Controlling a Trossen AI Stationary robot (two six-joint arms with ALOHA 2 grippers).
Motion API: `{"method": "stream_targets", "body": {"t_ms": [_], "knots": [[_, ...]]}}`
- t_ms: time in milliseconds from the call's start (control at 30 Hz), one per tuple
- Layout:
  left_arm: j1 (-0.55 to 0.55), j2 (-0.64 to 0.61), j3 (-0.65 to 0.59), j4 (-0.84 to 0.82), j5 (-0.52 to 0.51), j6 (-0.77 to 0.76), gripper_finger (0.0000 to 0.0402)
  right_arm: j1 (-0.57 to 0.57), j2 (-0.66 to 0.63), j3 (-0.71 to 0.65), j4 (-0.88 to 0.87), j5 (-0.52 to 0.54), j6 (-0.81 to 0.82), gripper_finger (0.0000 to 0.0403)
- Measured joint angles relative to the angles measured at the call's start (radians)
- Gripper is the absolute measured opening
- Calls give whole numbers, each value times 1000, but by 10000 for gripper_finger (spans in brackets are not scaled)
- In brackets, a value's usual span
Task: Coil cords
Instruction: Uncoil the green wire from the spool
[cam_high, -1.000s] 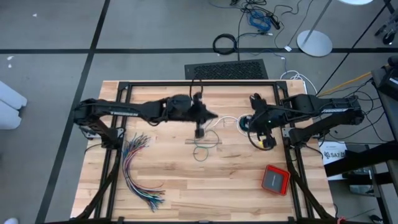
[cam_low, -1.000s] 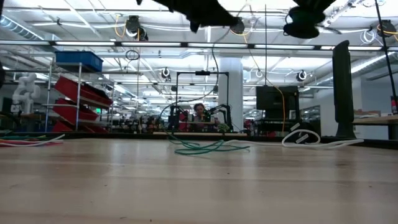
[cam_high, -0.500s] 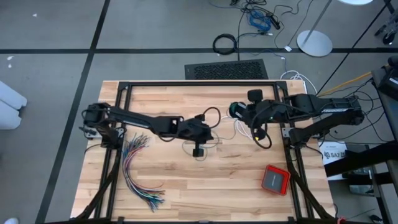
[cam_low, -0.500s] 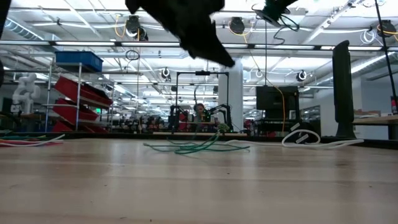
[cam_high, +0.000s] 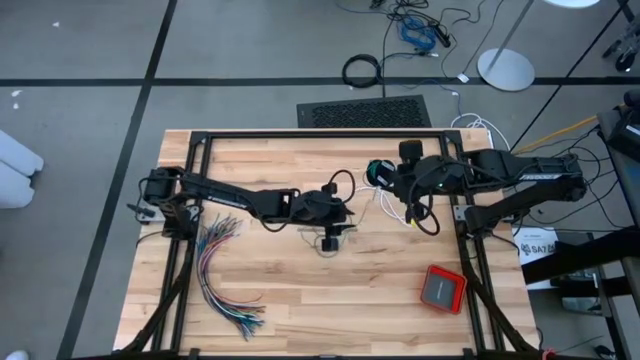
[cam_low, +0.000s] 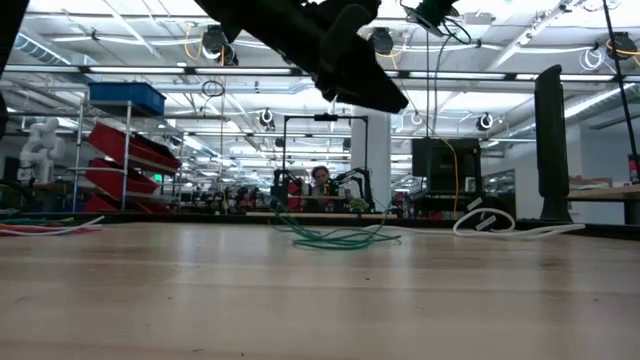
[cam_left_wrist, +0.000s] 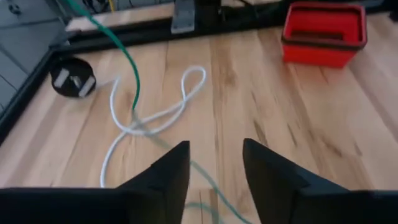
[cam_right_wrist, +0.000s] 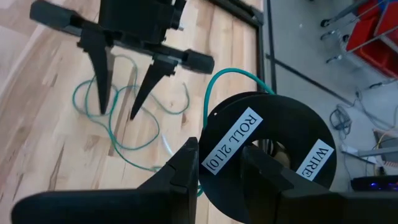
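A teal-green cord (cam_high: 318, 250) lies in loose loops mid-table (cam_low: 340, 238) and runs up to a black spool (cam_right_wrist: 267, 155) labelled ROLL and WIRE, on which my right gripper (cam_right_wrist: 224, 165) is shut. The spool (cam_high: 378, 172) hangs above the table's far right part. My left gripper (cam_left_wrist: 214, 155) stands open above the green loops (cam_right_wrist: 112, 130), fingers pointing mostly sideways and clear of them (cam_right_wrist: 118, 102). A white cord (cam_left_wrist: 186, 93) lies looped on the wood beside a black round piece (cam_left_wrist: 73, 78). My right gripper holds the spool by its flange, at the part bearing the ROLL label (cam_right_wrist: 227, 146), which sits between the two fingers. One finger (cam_right_wrist: 186, 168) stands at the flange's outer rim, the other (cam_right_wrist: 264, 171) toward the hub. The spool is lifted clear, and the green cord (cam_right_wrist: 233, 74) trails from it.
A fanned bundle of many-coloured wires (cam_high: 225, 275) lies at the near left. A red box (cam_high: 442, 288) sits at the near right. Black frame rails (cam_high: 320, 133) border the wooden table. Bare wood lies along the near edge.
My left gripper has come down and gone toward the table's near edge, over the green loops. My right gripper has turned and carried the spool toward the far edge. The green cord's loose part has shifted and lies flatter on the wood.
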Motion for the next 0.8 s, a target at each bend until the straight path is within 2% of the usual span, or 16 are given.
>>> {"method": "stream_targets", "body": {"t_ms": [267, 800], "knots": [[11, 0, 0, 16, -43, -7, 173, 0, -50, 0, 16, 1, -3, 78], [8, 0, 0, 15, -43, -7, 173, 0, -69, 0, 17, -34, 12, 78]]}}
